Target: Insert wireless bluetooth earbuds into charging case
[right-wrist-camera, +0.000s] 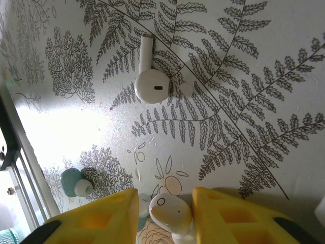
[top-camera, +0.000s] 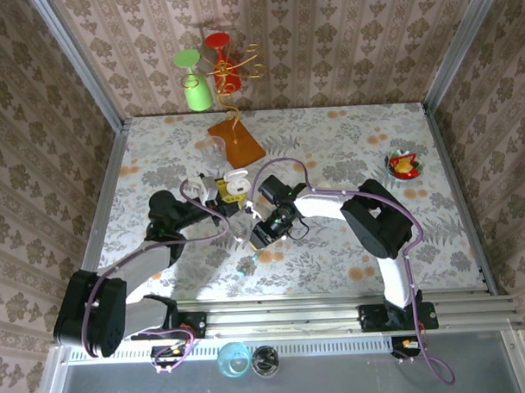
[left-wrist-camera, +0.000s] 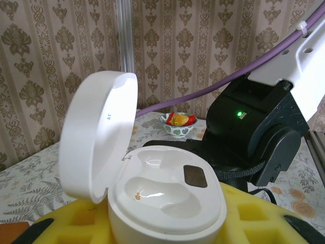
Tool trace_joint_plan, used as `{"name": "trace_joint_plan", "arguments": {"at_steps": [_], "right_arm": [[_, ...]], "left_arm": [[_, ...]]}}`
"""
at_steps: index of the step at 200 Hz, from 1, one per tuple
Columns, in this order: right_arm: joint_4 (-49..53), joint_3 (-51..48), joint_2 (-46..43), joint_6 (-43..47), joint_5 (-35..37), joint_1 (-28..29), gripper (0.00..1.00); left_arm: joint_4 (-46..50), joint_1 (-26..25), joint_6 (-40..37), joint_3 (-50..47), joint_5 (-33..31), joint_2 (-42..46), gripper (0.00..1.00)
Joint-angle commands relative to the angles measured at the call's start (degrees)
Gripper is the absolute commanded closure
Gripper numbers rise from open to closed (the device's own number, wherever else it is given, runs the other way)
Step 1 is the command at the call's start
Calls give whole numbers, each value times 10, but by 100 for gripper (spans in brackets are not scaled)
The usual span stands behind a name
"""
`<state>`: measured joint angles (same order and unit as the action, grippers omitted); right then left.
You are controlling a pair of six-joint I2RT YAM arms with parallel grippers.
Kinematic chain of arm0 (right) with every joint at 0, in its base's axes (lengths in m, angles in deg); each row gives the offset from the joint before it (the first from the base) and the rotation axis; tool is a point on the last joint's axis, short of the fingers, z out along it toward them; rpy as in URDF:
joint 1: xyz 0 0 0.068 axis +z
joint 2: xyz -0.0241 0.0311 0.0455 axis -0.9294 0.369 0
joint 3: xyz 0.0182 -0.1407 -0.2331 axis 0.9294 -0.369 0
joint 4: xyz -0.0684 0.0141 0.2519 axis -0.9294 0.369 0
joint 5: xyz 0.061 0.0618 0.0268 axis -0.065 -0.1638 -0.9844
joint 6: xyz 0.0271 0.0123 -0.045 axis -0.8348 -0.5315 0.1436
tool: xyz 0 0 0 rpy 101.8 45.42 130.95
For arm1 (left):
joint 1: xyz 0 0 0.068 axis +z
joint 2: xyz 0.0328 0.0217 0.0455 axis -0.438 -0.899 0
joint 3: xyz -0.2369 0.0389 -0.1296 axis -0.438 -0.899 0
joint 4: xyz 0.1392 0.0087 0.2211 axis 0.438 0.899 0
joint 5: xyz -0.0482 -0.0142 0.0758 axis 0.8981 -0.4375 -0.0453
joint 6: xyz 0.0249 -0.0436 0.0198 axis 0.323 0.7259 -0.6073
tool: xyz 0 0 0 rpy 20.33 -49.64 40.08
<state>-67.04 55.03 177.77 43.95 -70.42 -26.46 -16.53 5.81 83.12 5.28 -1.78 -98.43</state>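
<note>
My left gripper is shut on the white charging case, with yellow fingers on both sides of its body. The lid stands open and both moulded wells are empty. In the top view the case sits just ahead of the left gripper. My right gripper is down at the table, its yellow pads open around a white earbud that lies on the cloth. A second white earbud lies free farther out, stem pointing away. In the top view the right gripper is just right of the case.
A small teal and white piece lies left of the right fingers. A bowl of fruit sits at the right back. A mug tree with green and red cups on an orange base stands at the back, near a clear glass.
</note>
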Motion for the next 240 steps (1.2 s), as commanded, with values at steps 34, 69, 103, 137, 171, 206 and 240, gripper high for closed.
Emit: {"name": "trace_joint_plan", "arguments": {"at_steps": [34, 69, 103, 137, 171, 206, 240], "right_arm": [[33, -11, -9, 3, -12, 5, 67], [40, -16, -18, 16, -11, 6, 64], [45, -19, -26, 21, -14, 5, 66], [45, -15, -17, 20, -11, 6, 71], [33, -11, -8, 8, 1, 6, 75], [-2, -28, -29, -20, 25, 4, 77], [-84, -93, -97, -62, 73, -8, 78]], "left_arm": [[-44, 1, 14, 3, 10, -12, 71], [-45, 1, 15, 3, 10, -12, 71], [-43, 1, 15, 4, 10, -14, 71], [-43, 1, 14, 7, 11, -15, 71], [-43, 1, 15, 9, 12, -15, 71], [-41, 1, 10, 7, 6, -16, 71], [-44, 1, 3, 4, -14, -15, 71]]}}
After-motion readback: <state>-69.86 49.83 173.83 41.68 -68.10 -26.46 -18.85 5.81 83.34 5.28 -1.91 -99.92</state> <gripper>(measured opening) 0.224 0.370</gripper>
